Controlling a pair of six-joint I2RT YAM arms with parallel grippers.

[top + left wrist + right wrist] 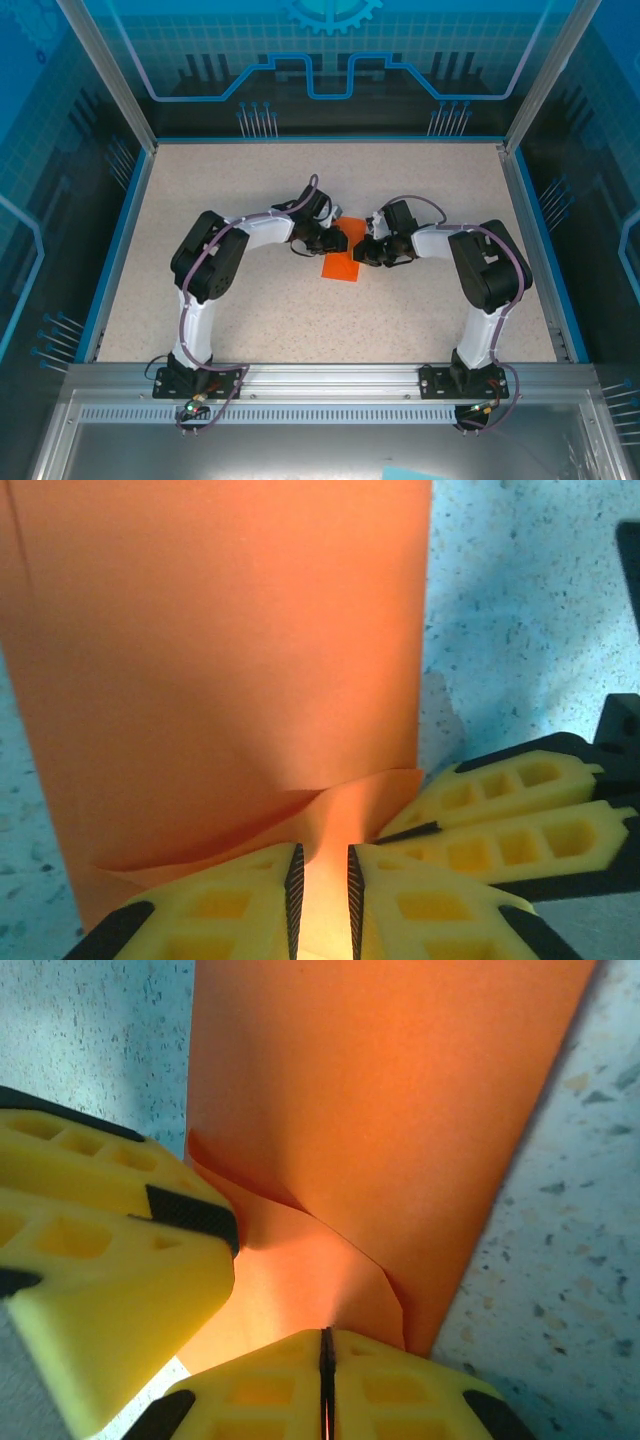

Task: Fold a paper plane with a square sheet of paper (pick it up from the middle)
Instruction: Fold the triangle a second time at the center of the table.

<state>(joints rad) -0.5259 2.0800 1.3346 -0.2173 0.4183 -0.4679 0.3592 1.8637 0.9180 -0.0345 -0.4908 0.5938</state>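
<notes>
1. Table (250, 320): speckled, blue-rimmed.
2. Paper plane (341, 266): orange, part-folded, lying at the table's middle. Its long axis runs from far edge to near edge, and it extends from my pincers toward both edges.
3. My left gripper (323, 865): near its middle, jaws narrowly apart astride the raised flap.
4. My right gripper (325, 1345): same place, equally near, jaws together, apparently pinching that flap.

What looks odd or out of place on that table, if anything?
Nothing is spilled or torn. The one oddity is the paper plane: the small flap by the right gripper and left gripper lies crooked, its edge slanting rather than running square to the long sides.
</notes>
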